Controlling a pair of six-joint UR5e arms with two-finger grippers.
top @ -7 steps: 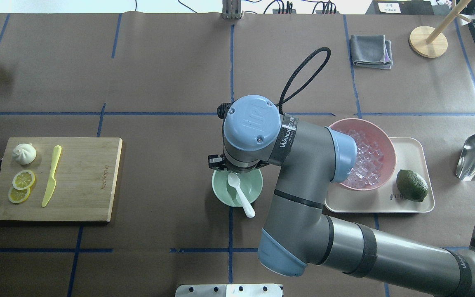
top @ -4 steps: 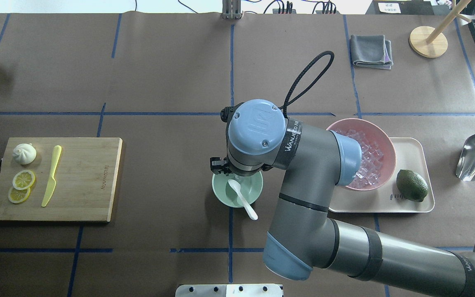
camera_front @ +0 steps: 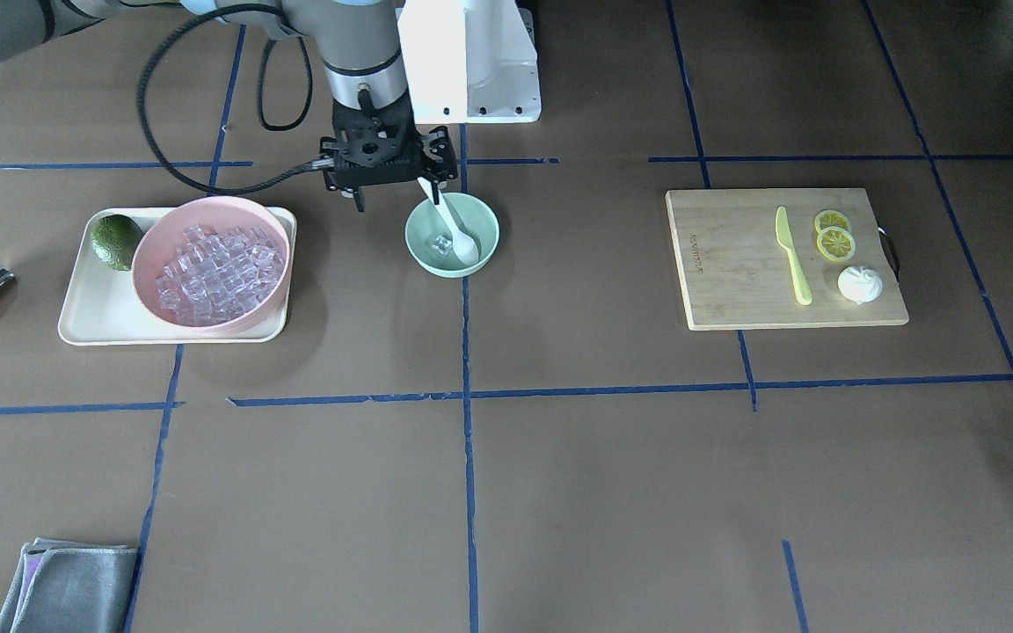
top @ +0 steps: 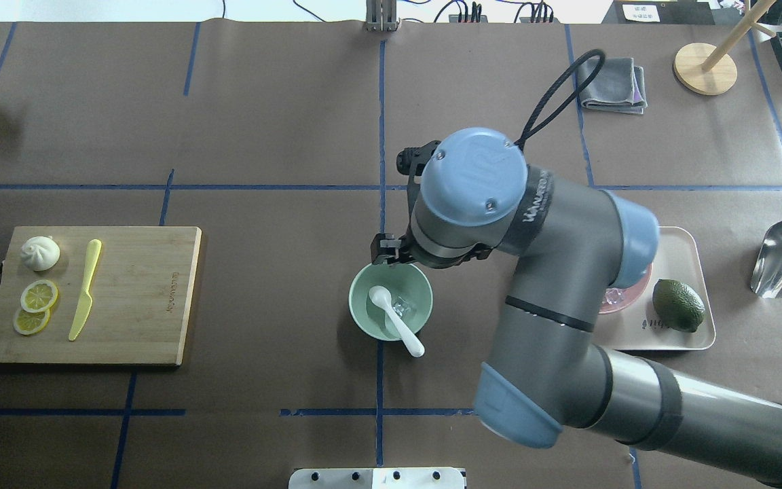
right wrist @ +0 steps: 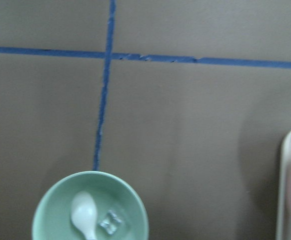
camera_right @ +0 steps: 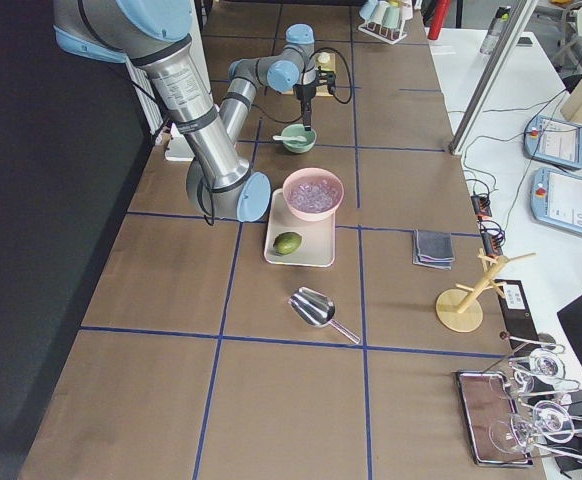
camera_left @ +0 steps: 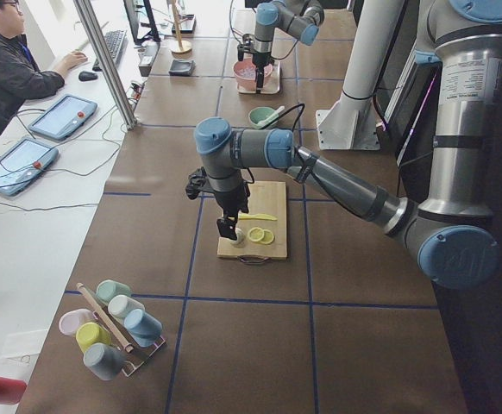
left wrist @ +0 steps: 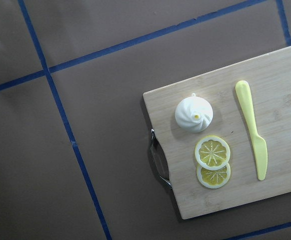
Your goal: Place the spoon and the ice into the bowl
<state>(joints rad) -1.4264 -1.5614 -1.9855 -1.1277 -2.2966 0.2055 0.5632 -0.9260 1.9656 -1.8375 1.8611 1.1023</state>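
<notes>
- Down in the bowl: the spoon, scoop end inside, handle leaning out over the rim on the robot's side.
- In there too, the ice, one clear piece on the bottom just beside the scoop. Touching or not, too small to tell.
- Upright on the table, that bowl, between board and tray.
- Up above it and clear of it, the right gripper, jaws spread, nothing between them.
- From that arm's wrist view: straight down, bowl at the bottom edge, spoon and ice both showing inside.
- Reads as both items delivered. Placing step over, by the look of it, with only the withdrawal left.
- Next move calls for a lift up and away, no dipping back down. One thing to steer round: the overhanging handle, easily tipped out by a nudge, and a light bowl likely to slide with it.
- Far off beyond the board's handle end, the left gripper, hanging high. The jaws are apart.
- Out on the tray, the pink bowl heaped with more ice, avocado beside it. Probably no call for another trip there.
</notes>
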